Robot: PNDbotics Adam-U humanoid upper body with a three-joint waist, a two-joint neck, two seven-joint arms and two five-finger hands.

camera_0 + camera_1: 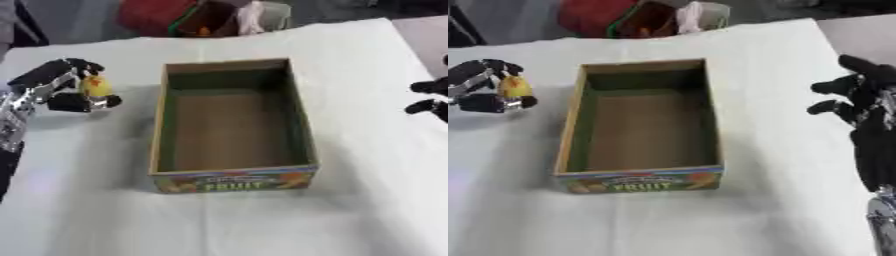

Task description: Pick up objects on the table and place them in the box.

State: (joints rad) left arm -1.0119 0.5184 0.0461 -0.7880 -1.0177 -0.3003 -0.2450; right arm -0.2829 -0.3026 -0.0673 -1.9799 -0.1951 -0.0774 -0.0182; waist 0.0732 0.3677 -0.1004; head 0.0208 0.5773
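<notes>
left hand (66, 85) grips yellow object (96, 87) beside box (162, 125) (open-topped).

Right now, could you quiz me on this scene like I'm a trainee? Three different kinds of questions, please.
1. True or false: the box already holds an object.
2. Which hand holds the yellow object? A. left hand B. right hand
3. Fill in: the yellow object is to the robot's ____ of the box.

Key:
1. False; only its bare floor shows.
2. A; the fingers curl round it.
3. Left.
</notes>
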